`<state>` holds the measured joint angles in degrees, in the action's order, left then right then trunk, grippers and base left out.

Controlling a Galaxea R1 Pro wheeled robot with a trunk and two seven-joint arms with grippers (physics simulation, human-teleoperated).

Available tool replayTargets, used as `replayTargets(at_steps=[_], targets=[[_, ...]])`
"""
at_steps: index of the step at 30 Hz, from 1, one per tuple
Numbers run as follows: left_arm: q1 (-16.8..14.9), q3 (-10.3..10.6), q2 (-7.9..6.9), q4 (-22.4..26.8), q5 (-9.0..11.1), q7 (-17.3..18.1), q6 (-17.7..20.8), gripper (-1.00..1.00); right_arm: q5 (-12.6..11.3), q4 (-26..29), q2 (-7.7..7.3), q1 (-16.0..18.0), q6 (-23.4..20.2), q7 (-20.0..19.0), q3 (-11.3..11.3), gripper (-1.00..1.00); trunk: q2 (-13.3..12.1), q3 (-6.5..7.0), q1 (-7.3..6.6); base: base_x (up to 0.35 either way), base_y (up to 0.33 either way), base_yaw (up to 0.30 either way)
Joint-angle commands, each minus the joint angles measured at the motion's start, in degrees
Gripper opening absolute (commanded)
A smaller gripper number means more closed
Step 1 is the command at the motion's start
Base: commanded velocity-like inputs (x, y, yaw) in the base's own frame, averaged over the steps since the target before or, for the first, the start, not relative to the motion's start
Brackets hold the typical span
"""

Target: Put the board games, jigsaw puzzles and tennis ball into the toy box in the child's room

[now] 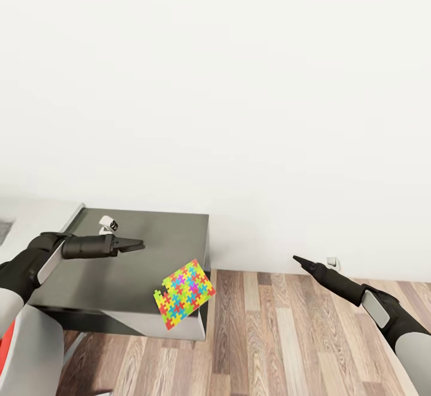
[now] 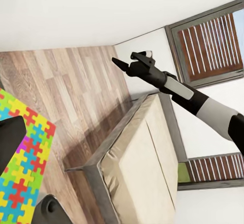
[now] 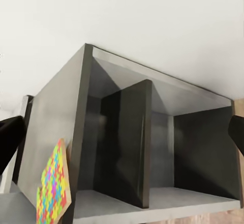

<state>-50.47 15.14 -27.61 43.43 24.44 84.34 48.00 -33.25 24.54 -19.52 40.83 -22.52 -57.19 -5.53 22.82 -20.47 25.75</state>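
A jigsaw puzzle (image 1: 184, 294) is seen overhanging the front corner of the dark grey table (image 1: 155, 246), tilted over its edge. The left gripper (image 1: 136, 244) is held above the tabletop with jaws wide open, holding nothing. The right gripper (image 1: 297, 259) is poised over the wood floor (image 1: 287, 336), its jaw state not discernible.

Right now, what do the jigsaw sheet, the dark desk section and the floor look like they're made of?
The jigsaw puzzle looks like thin card or foam: flat, matte, brightly coloured interlocking pieces. The dark desk section looks like matte grey laminate or painted board: smooth, no grain, though the render leaves it open. The floor looks like wood planks, with visible grain and seams.
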Motion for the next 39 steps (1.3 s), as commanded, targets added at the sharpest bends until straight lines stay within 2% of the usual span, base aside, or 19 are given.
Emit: replayTargets(at_steps=[1,39], targets=[[-0.07,0.28,-0.07,-0.01,0.30,0.12,0.60,1.00,-0.33,-0.02,0.00,0.04,-0.47,-0.11,-0.07,1.00,0.10,0.00,0.04,0.000,0.000,0.000],[-0.07,0.24,0.02,-0.01,0.29,-0.08,0.56,1.00,-0.33,-0.30,-0.15,0.04,-0.42,-0.03,-0.10,1.00,0.10,3.63,0.04,0.000,0.000,0.000]])
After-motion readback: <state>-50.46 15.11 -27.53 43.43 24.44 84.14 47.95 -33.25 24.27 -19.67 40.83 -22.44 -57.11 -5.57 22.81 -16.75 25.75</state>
